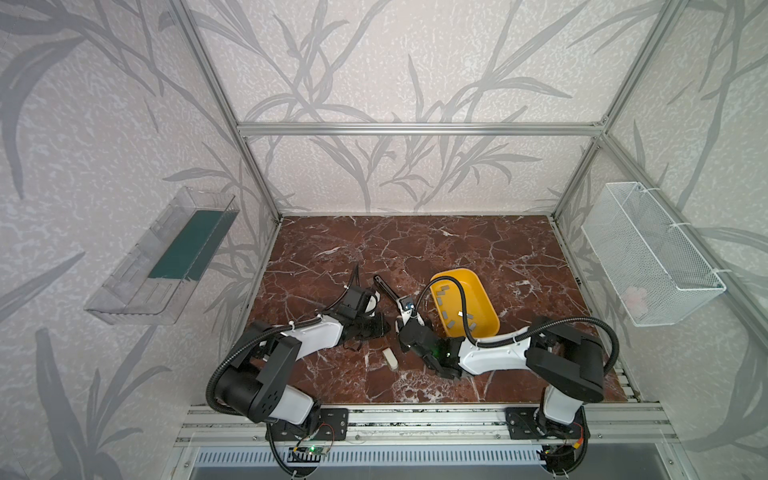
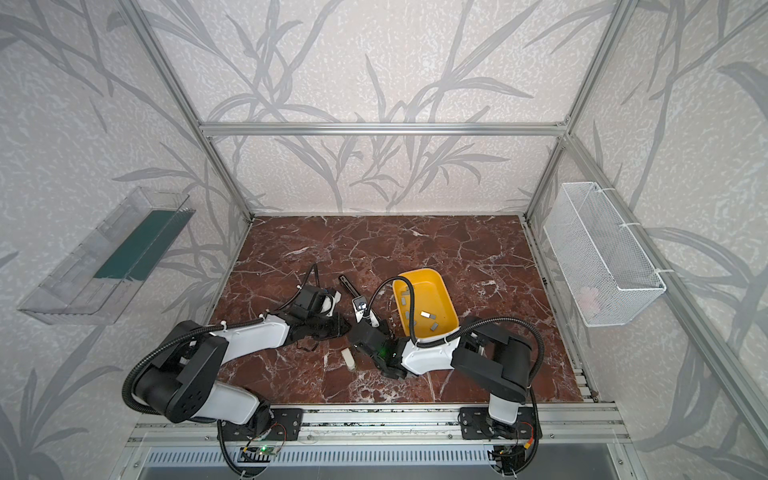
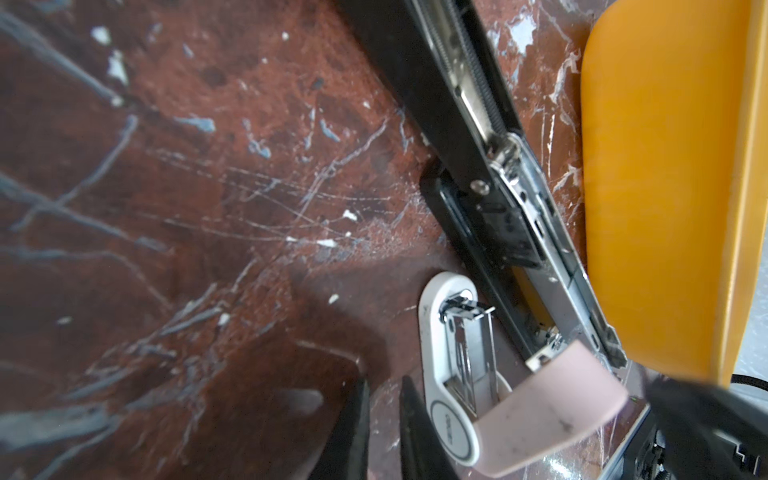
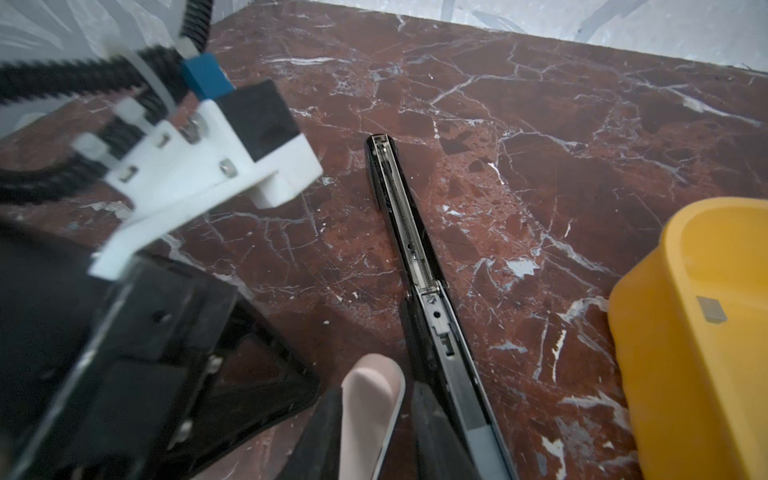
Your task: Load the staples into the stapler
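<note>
A pink-and-white mini stapler (image 1: 405, 306) (image 3: 432, 332) is hinged open, its metal magazine showing. My right gripper (image 1: 406, 328) (image 4: 376, 395) is closing on its pink cover (image 4: 370, 399). Beside it a long black stapler (image 1: 384, 286) (image 4: 409, 232) lies opened flat on the marble. Several grey staples (image 1: 451, 322) (image 4: 711, 309) lie in the yellow tray (image 1: 484, 299) to the right. My left gripper (image 1: 384, 328) (image 3: 384, 386) hovers just left of the mini stapler. Its fingers are almost together, with a slim gap and nothing between them.
A second small white stapler (image 1: 390, 359) lies closed on the table in front of both grippers. A clear bin (image 1: 166, 257) hangs on the left wall and a white wire basket (image 1: 652, 257) on the right wall. The two arms stand very close together.
</note>
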Available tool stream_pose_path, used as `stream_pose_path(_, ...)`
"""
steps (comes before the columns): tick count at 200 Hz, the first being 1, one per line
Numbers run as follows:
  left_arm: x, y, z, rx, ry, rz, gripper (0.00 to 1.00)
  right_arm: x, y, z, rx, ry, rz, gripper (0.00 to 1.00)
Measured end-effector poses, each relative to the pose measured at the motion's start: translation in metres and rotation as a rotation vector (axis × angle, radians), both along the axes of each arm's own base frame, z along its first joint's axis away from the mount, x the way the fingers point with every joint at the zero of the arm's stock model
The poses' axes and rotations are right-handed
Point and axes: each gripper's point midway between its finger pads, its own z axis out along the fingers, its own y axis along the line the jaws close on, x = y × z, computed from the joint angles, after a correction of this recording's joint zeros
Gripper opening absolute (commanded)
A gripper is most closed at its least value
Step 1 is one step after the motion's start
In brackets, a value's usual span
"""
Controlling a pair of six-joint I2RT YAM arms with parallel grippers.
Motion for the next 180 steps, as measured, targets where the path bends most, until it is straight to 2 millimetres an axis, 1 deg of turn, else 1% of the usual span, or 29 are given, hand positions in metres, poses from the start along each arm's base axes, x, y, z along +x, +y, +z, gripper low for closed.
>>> stream_pose_path(20, -0.002, 0.002, 0.000, 0.007, 0.002, 0.002, 0.18, 0.005, 0.001, -0.009, -0.024, 0.016, -0.006, 0.29)
stream_pose_path(97, -0.006, 0.004, 0.000, 0.014, 0.007, -0.005, 0.18, 0.010, 0.007, -0.016, -0.016, 0.034, -0.017, 0.27)
stream_pose_path(145, -0.007, 0.004, 0.001, 0.018, 0.007, -0.014, 0.18, 0.013, 0.007, -0.019, 0.015, 0.051, -0.044, 0.22)
stream_pose_path(180, -0.008, 0.004, 0.001, 0.018, 0.006, -0.019, 0.18, 0.015, 0.009, -0.021, 0.052, 0.056, -0.061, 0.17)
